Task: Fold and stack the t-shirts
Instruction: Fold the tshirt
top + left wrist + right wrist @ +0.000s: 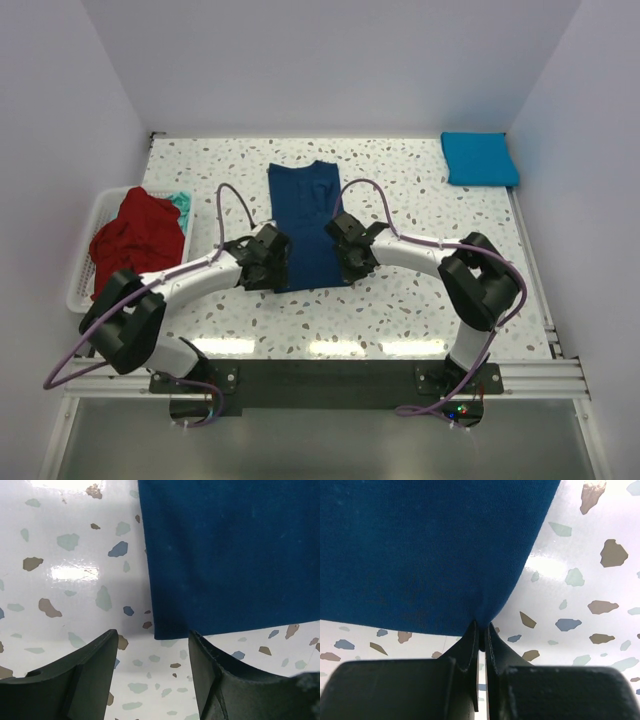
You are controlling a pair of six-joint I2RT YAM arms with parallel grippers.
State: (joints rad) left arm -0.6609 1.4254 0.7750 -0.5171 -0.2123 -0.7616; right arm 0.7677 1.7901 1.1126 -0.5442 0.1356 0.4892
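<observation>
A navy blue t-shirt (305, 215) lies in a long narrow fold in the middle of the table, collar at the far end. My right gripper (347, 264) is at its near right corner, shut on the hem of the navy cloth (420, 550), which bunches into the closed fingertips (481, 630). At the near left corner my left gripper (276, 268) is open. The shirt's corner (165, 630) lies just ahead of the gap between its fingers (152, 642), and nothing is between them. A turquoise-blue t-shirt (480, 158) lies folded at the far right.
A white slatted basket (85, 270) stands at the table's left edge, holding a crumpled red t-shirt (140, 240) and a bit of teal cloth (180, 203). The speckled tabletop (420, 300) is walled in at the left, back and right.
</observation>
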